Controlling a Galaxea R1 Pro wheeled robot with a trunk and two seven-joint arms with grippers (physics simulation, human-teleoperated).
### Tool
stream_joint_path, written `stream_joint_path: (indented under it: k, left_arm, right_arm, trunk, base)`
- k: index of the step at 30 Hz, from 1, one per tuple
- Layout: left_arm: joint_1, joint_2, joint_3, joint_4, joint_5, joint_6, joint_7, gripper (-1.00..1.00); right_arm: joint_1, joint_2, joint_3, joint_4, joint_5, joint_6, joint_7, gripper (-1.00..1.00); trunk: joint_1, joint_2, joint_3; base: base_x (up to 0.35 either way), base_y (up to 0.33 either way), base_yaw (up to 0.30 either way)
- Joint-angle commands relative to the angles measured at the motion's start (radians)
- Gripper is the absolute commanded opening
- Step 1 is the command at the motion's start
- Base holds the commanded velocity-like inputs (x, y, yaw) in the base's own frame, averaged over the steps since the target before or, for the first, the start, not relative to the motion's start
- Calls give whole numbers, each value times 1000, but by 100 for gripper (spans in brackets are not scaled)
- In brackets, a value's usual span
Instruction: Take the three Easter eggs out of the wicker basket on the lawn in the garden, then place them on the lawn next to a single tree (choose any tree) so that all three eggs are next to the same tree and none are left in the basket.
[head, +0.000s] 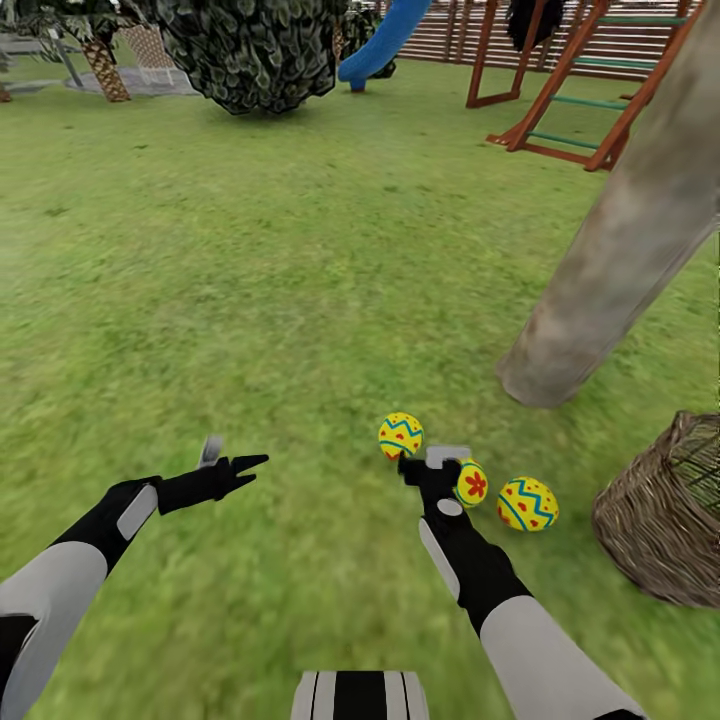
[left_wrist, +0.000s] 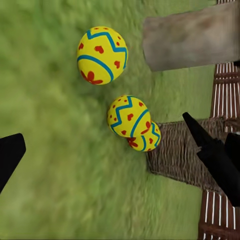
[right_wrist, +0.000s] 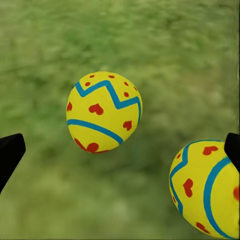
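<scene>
Lawn (head: 250, 300): bright green grass, carrying all items below.
Tree (head: 620, 250): thick mottled grey-brown trunk, leaning, rooted just beyond the eggs.
Wicker basket (head: 660, 520): brown woven twigs, tilted, on the grass beside the trunk.
Easter eggs, three, yellow with blue zigzags: farthest egg (head: 400, 435), middle egg (head: 472, 484) and nearest-basket egg (head: 527, 503), all lying on the grass to the left of the basket.
Right hand (head: 435, 462): fingers spread, gripping nothing, hovering above the eggs.
Left hand (head: 235, 462): open, empty, well apart from the eggs.
</scene>
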Motion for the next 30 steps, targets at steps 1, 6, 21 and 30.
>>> stream_joint_path:
  k: [1, 6, 21, 30]
  left_arm:
    - [0, 0, -2, 0, 5, 7, 0, 100]
    - [0, 0, -3, 0, 6, 8, 1, 100]
    - [0, 1, -3, 0, 3, 8, 12, 100]
    - [-1, -12, -4, 4, 3, 8, 108, 100]
  right_arm:
    - [0, -1, 5, -1, -7, 4, -15, 100]
    - [0, 0, 5, -1, -8, 4, -27, 100]
    - [2, -3, 9, -24, -1, -7, -30, 100]
    - [13, -7, 7, -45, 5, -8, -31, 100]
  trunk:
    - [-1, 0, 5]
    - [-3, 1, 30]
    - [-10, 5, 92]
    - [-14, 7, 136]
  base:
    - [-2, -1, 0]
    - [0, 0, 0]
    - [0, 0, 0]
    - [0, 0, 0]
